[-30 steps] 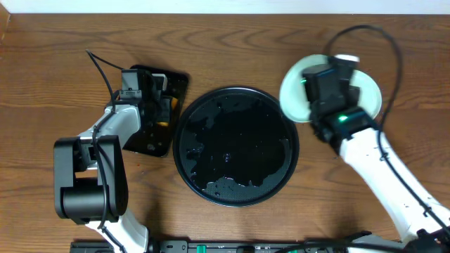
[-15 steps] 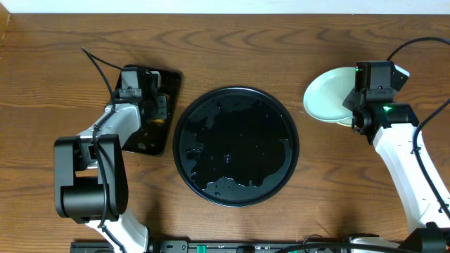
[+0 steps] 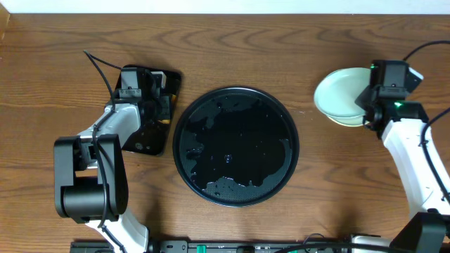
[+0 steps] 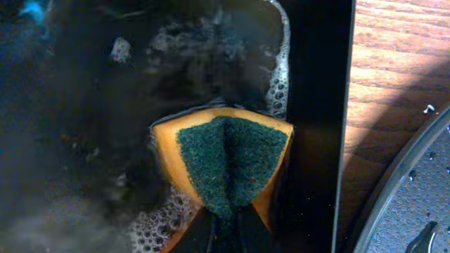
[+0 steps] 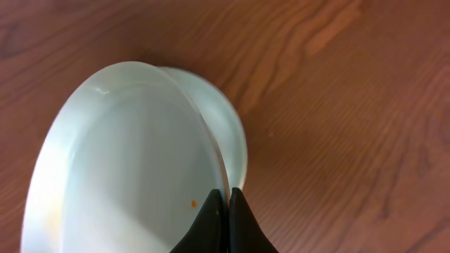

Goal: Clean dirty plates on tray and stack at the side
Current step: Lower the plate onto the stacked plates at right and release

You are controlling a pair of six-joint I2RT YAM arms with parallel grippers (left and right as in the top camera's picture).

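Note:
My right gripper is shut on the rim of a pale mint-blue plate at the table's far right. In the right wrist view the fingers pinch that plate, which is tilted and has a tiny orange speck. Another pale plate lies under it; its edge also shows in the overhead view. The round black tray in the middle holds only water. My left gripper is shut on an orange sponge with a green scrub face, its fingers at the frame's bottom.
A small rectangular black tray with soapy water stands left of the round tray; its wall shows in the left wrist view. The round tray's rim is close to its right. Cables run from both arms.
My right gripper has carried the mint-blue plate rightward, from the round tray's upper right edge to the far right of the table. The left gripper with the sponge barely moved.

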